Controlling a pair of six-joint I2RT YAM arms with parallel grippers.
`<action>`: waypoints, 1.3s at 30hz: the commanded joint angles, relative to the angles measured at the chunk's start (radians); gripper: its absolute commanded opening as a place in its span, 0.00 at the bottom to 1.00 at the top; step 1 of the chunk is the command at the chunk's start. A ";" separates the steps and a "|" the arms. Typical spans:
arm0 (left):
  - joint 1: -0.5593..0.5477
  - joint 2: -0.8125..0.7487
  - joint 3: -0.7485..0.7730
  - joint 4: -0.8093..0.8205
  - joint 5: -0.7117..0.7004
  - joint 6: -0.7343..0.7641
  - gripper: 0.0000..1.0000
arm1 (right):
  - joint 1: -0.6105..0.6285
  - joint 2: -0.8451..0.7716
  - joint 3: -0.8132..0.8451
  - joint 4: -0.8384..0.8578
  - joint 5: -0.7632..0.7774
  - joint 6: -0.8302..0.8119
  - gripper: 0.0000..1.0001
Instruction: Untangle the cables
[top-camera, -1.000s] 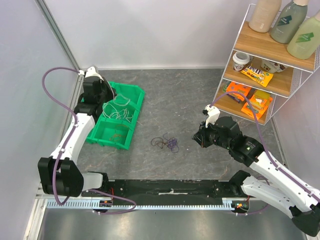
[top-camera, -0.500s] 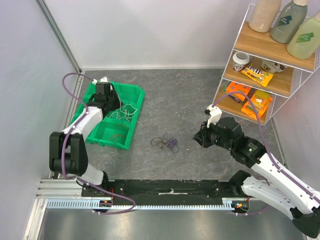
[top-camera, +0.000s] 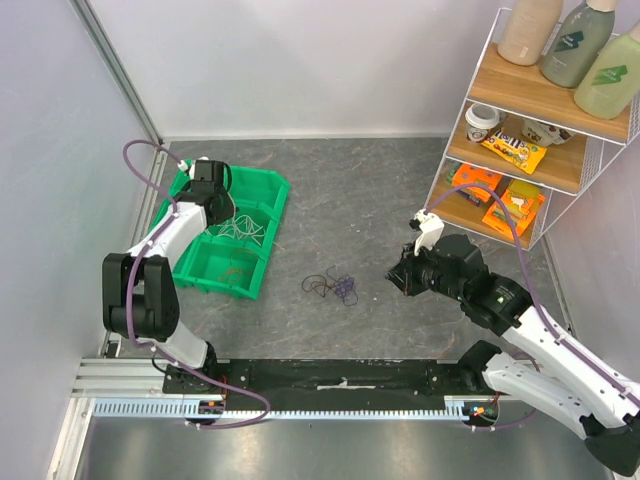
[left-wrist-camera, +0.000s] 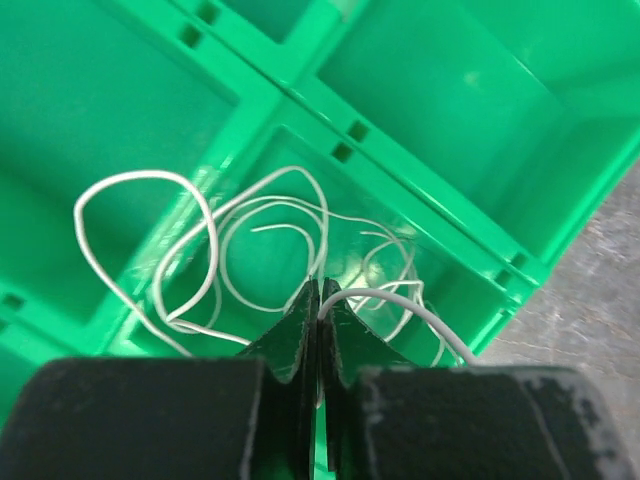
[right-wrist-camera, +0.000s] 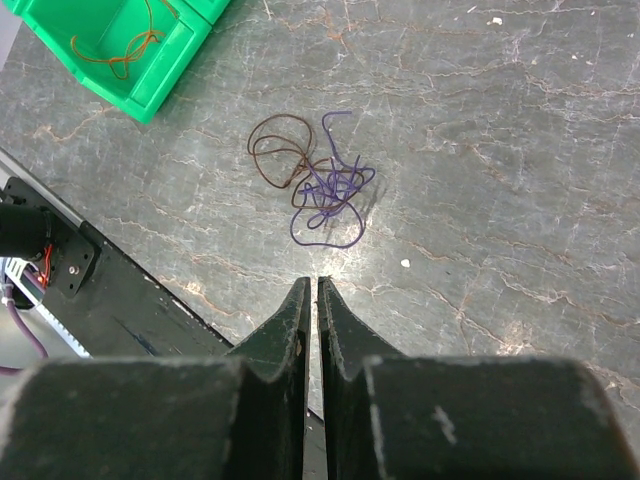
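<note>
left gripper (left-wrist-camera: 318, 300) is pinched shut on a white cable (left-wrist-camera: 392, 294) over the other white loops in the green bin (left-wrist-camera: 440, 90), right gripper (right-wrist-camera: 311, 286) is closed too, hanging near the purple-and-brown tangle (right-wrist-camera: 325, 186) out on the table (right-wrist-camera: 500, 150)

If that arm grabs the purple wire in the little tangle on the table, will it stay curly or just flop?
Probably floppy: the purple wire lies in loose, irregular loops flat on the table. It looks very thin, so likely almost weightless. It is tangled with the brown wire, so lifting one would probably drag the other along.
</note>
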 joint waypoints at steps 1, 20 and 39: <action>0.002 -0.016 0.094 -0.138 -0.161 -0.003 0.08 | -0.002 0.024 0.016 0.016 0.001 -0.005 0.12; -0.042 -0.066 0.136 -0.268 -0.515 0.339 0.76 | -0.002 0.054 0.000 0.054 -0.050 0.007 0.12; -0.047 -0.091 0.311 -0.390 0.105 0.442 0.74 | -0.002 0.057 0.017 0.039 -0.076 0.016 0.12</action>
